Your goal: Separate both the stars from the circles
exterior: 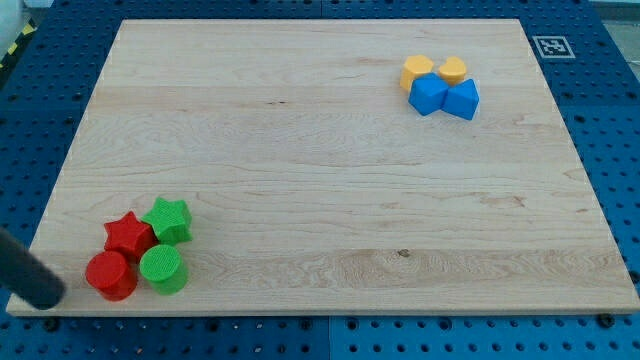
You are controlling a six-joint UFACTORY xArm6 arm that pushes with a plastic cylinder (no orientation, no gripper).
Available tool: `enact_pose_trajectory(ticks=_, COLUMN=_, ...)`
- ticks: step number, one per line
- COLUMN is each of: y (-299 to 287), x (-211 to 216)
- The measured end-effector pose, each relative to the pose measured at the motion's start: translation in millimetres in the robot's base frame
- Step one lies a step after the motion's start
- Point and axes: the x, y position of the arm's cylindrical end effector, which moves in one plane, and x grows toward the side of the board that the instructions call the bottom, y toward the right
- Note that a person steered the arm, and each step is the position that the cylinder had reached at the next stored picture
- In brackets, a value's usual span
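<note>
At the view's bottom left of the wooden board (320, 150), four small blocks sit packed in a tight cluster: a red star (128, 236) and a green star (168, 219) on the upper row, a red circle (110, 275) and a green circle (161, 268) directly below them, each apparently touching its neighbours. They look like light, rigid plastic pieces with flat bases, likely to slide readily on the smooth wood and, being so small, to spin or slip off a push that lands off-centre; the stars' points could snag on an adjoining block and drag it along. There is nothing to grasp with here: the arm carries only a straight dark rod, with no fingers to open or close, so each block must be nudged from its side. The seam between the star row and the circle row seems the sensible place to enter. The tip (48, 297) rests at the board's bottom-left edge, just to the view's left of the red circle and apart from it. Well away, near the view's top right, two orange blocks (433, 70) and two blue blocks (444, 97) form a separate huddle, and a printed marker (550, 46) sits just outside the board's corner.
</note>
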Motion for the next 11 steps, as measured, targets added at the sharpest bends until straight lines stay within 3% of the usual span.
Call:
enact_pose_trajectory(ticks=2, y=39.9, x=-20.4)
enact_pose_trajectory(ticks=5, y=17.8, x=-7.1)
enact_pose_trajectory(ticks=7, y=43.6, x=-81.3)
enact_pose_trajectory(ticks=9, y=32.8, x=-73.7)
enact_pose_trajectory(ticks=11, y=101.0, x=-107.6)
